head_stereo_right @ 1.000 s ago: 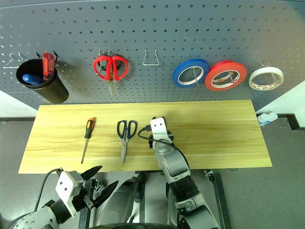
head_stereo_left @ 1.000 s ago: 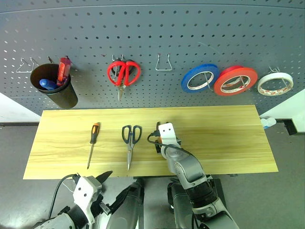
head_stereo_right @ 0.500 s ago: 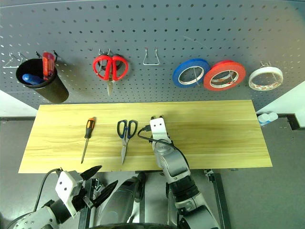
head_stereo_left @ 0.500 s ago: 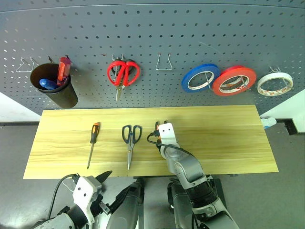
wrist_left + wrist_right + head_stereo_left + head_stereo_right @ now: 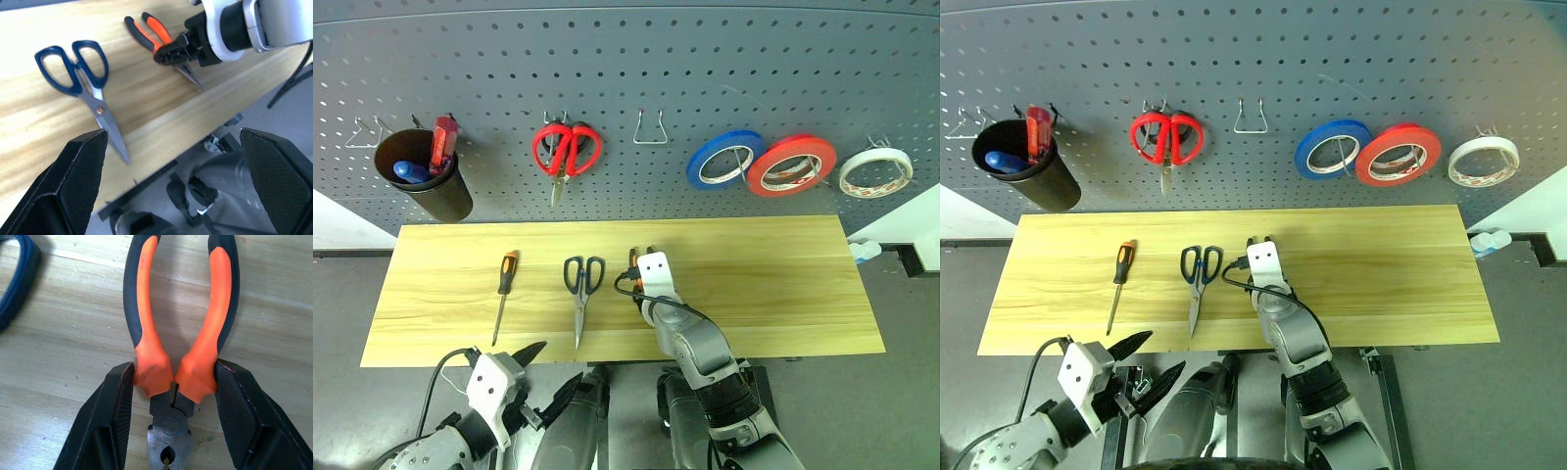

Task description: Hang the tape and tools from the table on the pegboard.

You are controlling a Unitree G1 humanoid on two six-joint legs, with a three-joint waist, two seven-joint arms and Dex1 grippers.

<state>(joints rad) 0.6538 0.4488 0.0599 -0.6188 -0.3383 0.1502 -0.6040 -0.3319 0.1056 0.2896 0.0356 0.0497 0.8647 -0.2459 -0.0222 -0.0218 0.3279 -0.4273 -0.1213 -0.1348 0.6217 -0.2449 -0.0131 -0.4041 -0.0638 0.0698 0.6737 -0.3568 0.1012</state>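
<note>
Orange-and-black pliers point(image 5: 171, 357) lie flat on the table point(image 5: 783, 274), near its middle. My right gripper point(image 5: 171, 377) is shut on them, one black finger pressed against each handle just above the joint. The same pliers point(image 5: 156, 36) show in the left wrist view, with the right gripper point(image 5: 190, 49) on them. My left gripper point(image 5: 546, 374) hangs open and holds nothing, just in front of the table's front edge and above its height. The tape point(image 5: 875, 172), a whitish roll, hangs at the right end of the pegboard point(image 5: 705, 69).
Blue scissors point(image 5: 581, 284) and an orange-handled screwdriver point(image 5: 503, 294) lie on the table left of the pliers. On the pegboard hang a black cup point(image 5: 421, 176), red scissors point(image 5: 566, 152), a bare hook point(image 5: 649, 127), a blue roll point(image 5: 724, 160) and a red roll point(image 5: 795, 164).
My right gripper's fingers have closed in on the pliers' handles. The red roll on the pegboard has swung slightly.
</note>
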